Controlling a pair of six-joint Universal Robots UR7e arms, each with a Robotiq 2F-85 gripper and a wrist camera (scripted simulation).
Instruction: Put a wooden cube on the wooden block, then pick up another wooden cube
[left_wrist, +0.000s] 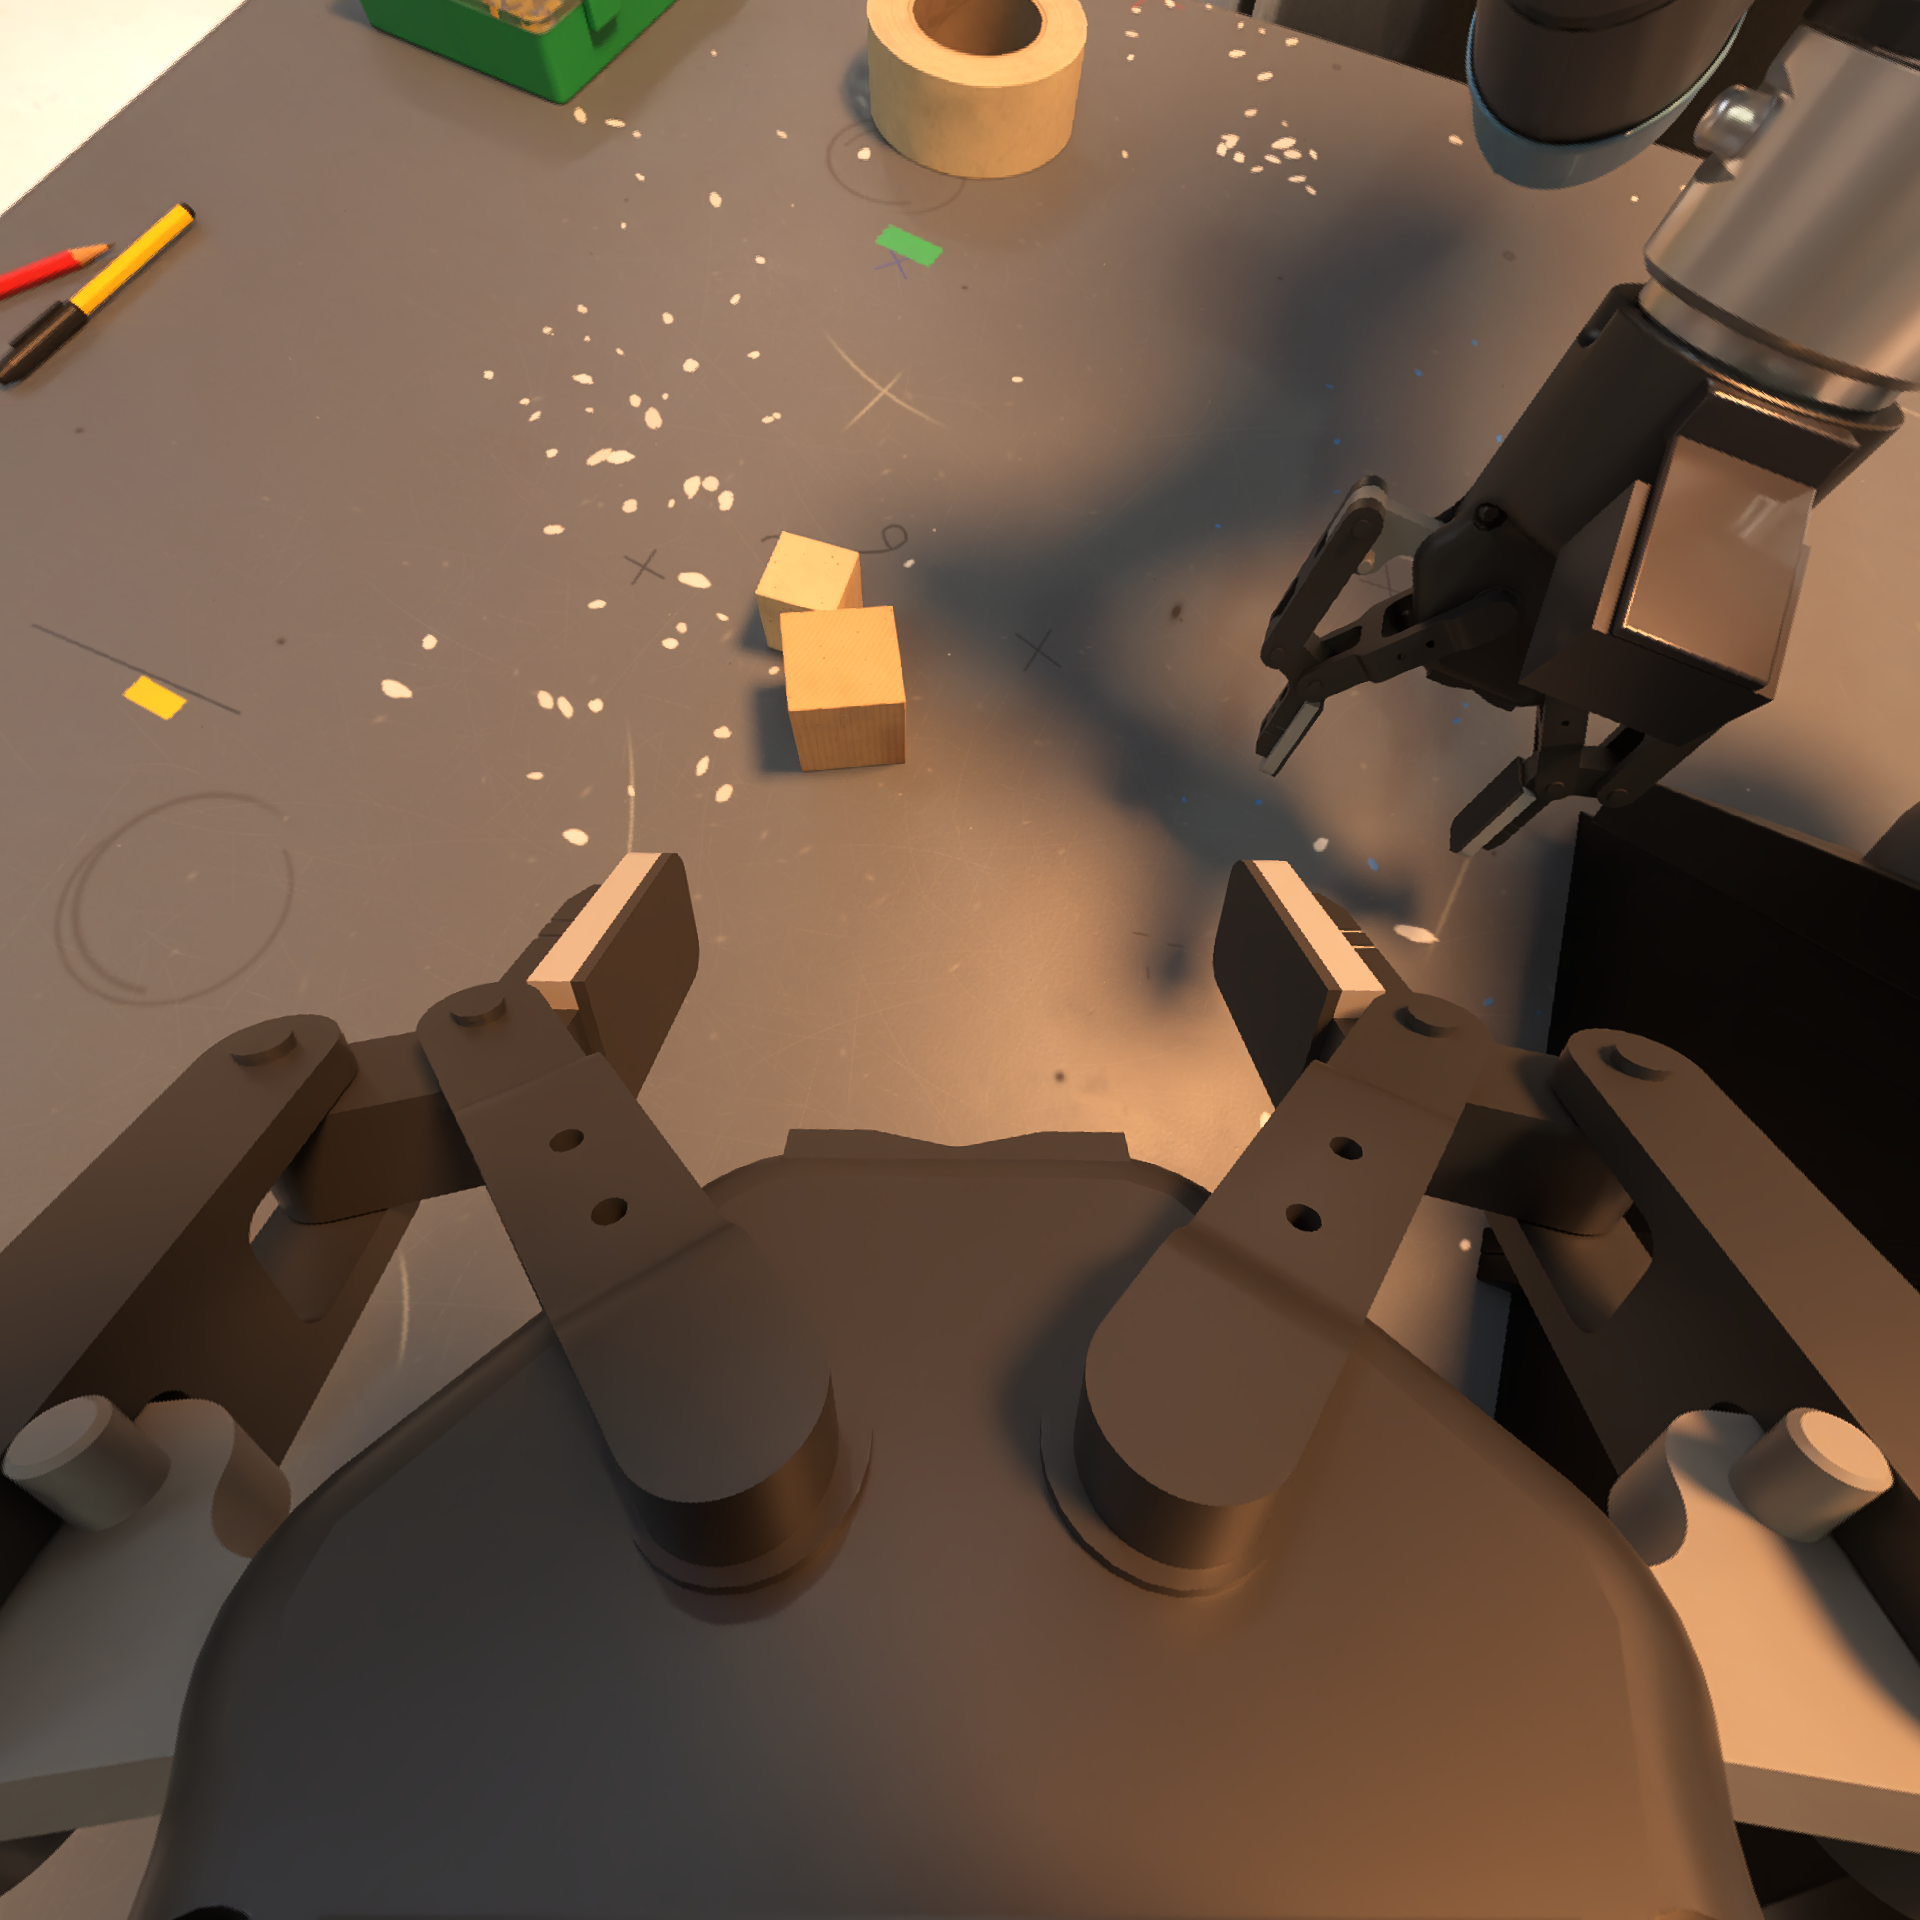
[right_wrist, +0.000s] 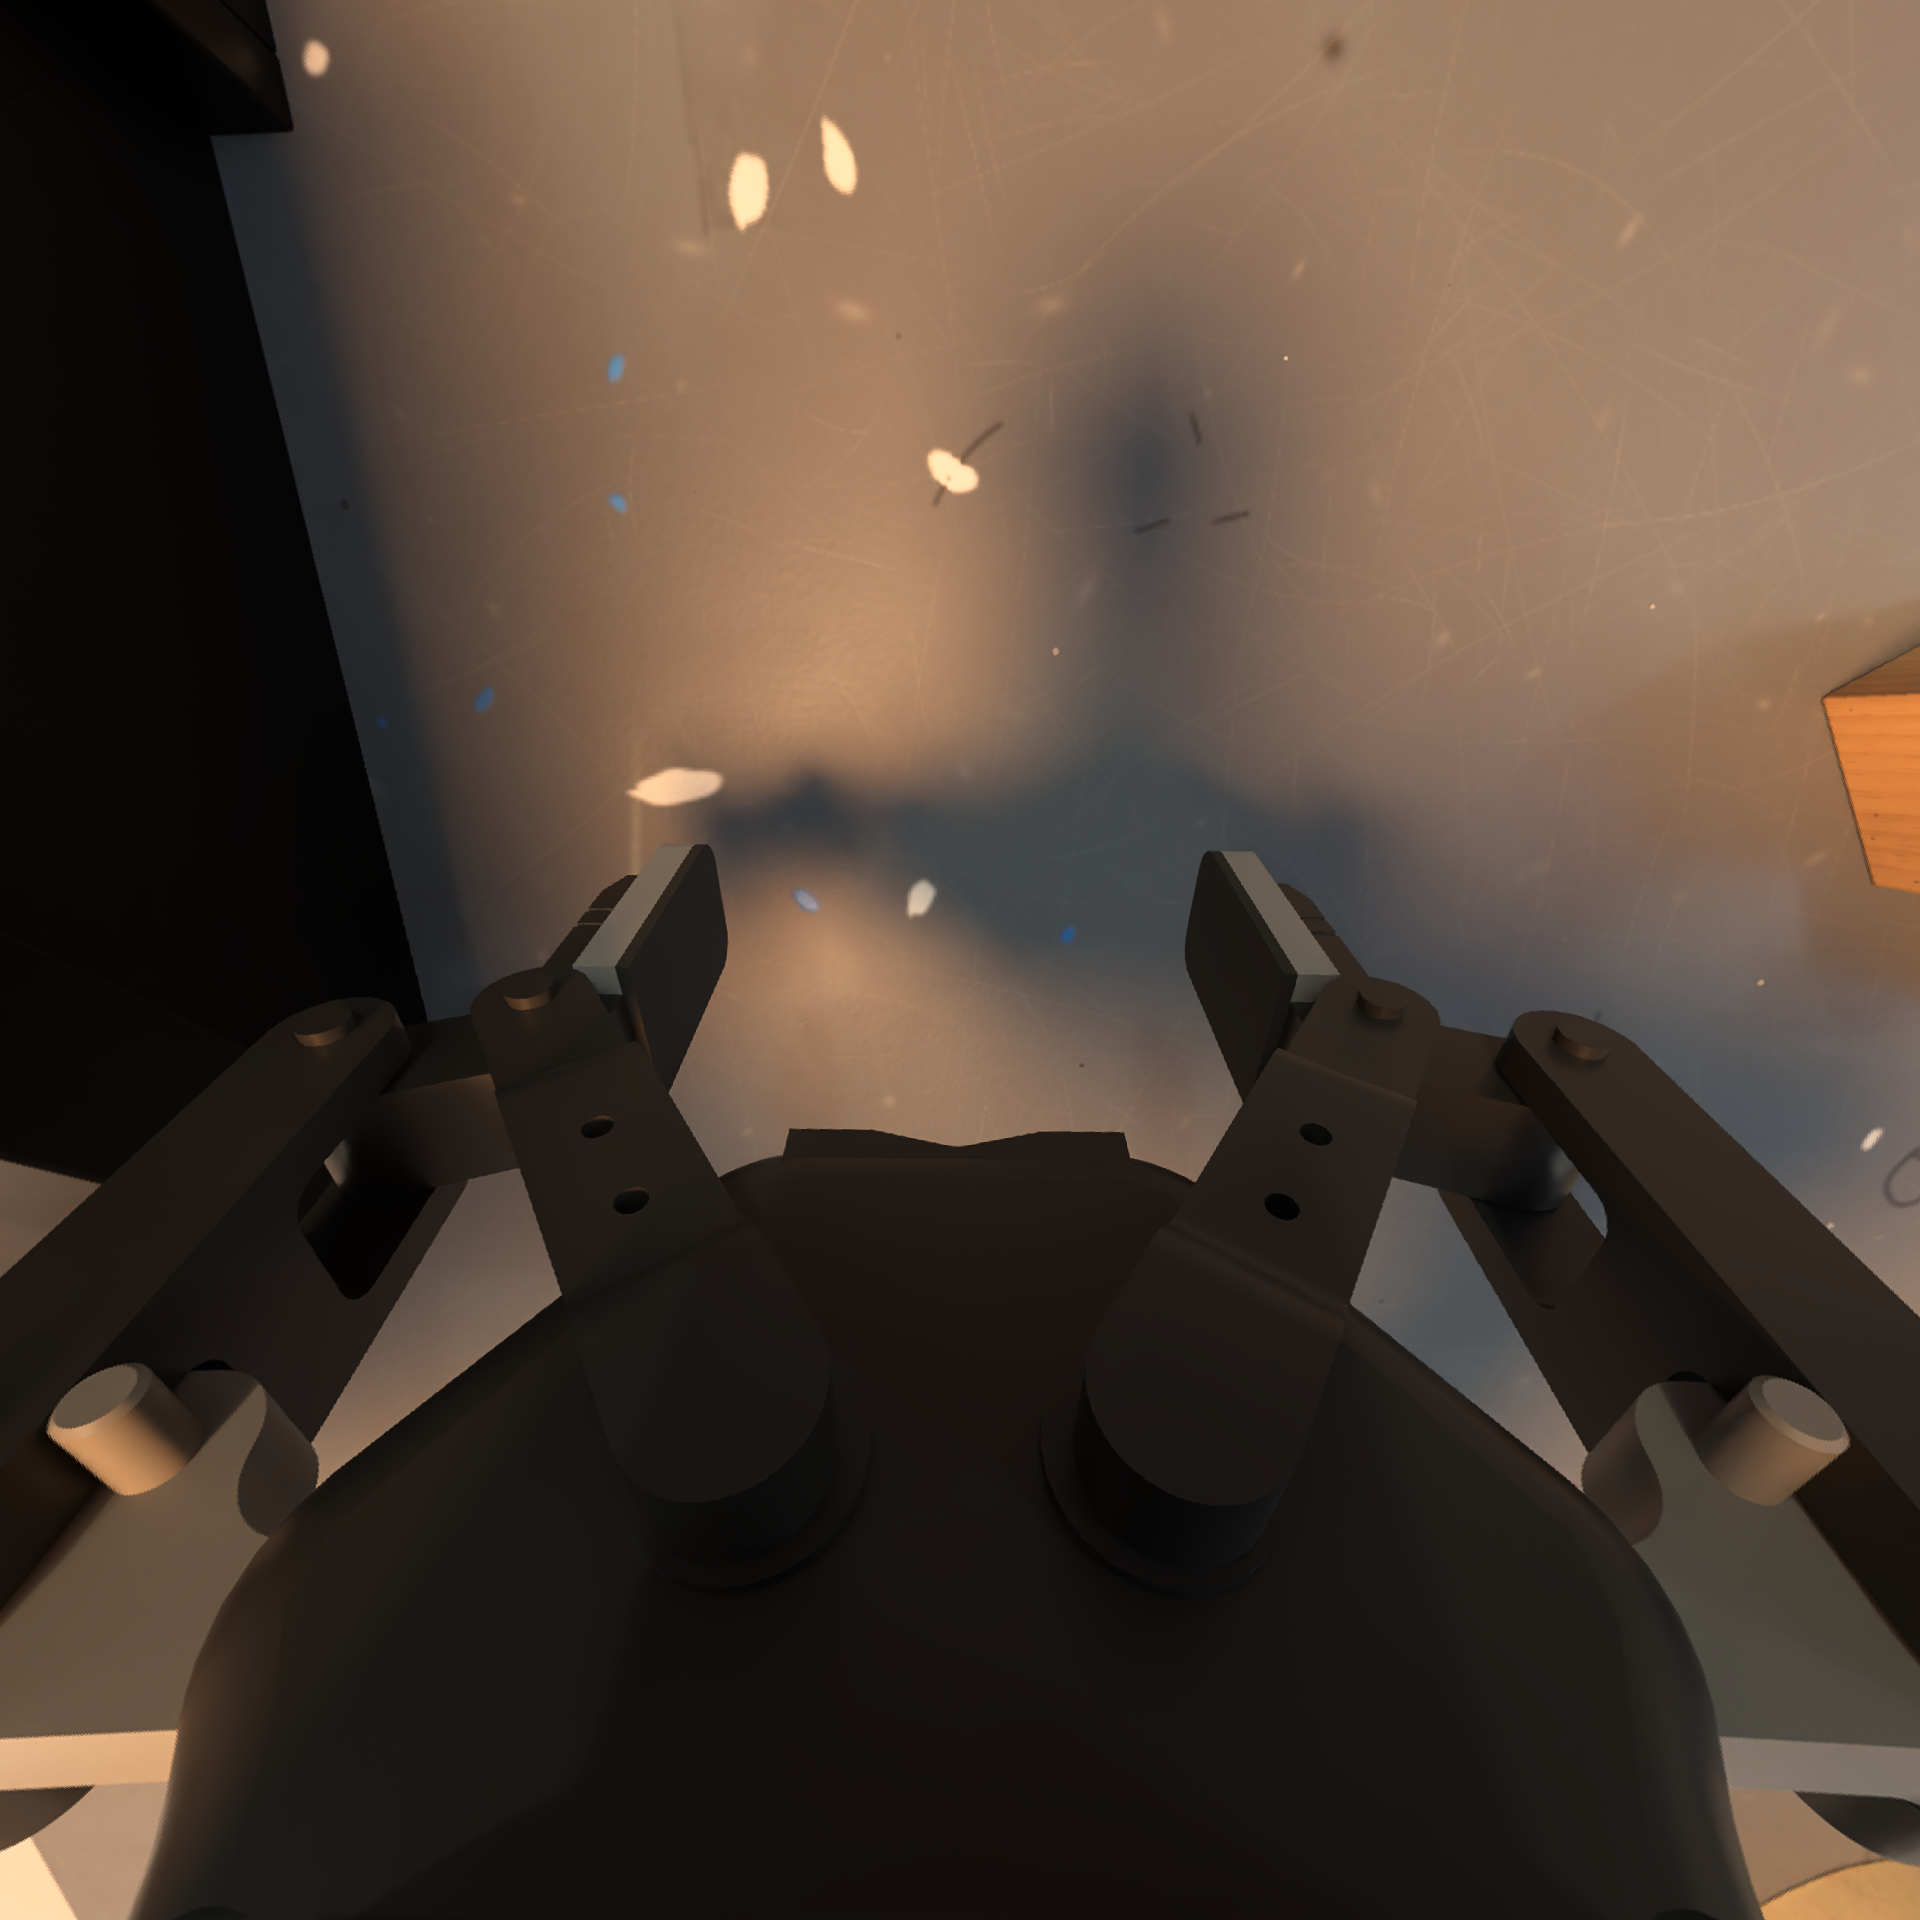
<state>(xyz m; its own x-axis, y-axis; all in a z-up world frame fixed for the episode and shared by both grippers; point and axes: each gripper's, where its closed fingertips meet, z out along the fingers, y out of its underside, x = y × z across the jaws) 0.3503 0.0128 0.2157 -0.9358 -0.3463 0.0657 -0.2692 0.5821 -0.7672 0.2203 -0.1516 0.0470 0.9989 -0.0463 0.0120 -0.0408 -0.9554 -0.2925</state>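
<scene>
Two light wooden pieces stand side by side on the grey table (left_wrist: 416, 935) in the left wrist view: a smaller cube (left_wrist: 808, 577) behind, and a larger block-like cube (left_wrist: 844, 686) in front, touching or nearly touching it. Nothing is stacked. My left gripper (left_wrist: 956, 883) is open and empty, above the table and short of the pieces. My right gripper (left_wrist: 1382, 790) is open and empty, hovering to the right of them. In the right wrist view the right gripper (right_wrist: 956, 873) is open over bare table, with one wooden piece (right_wrist: 1881, 779) at the right edge.
A roll of tape (left_wrist: 977, 83) and a green box (left_wrist: 520, 42) stand at the back. A red pencil (left_wrist: 52, 265) and a yellow-black pen (left_wrist: 104, 286) lie far left. A black box (left_wrist: 1714, 987) stands at the right, also seen in the right wrist view (right_wrist: 156, 623).
</scene>
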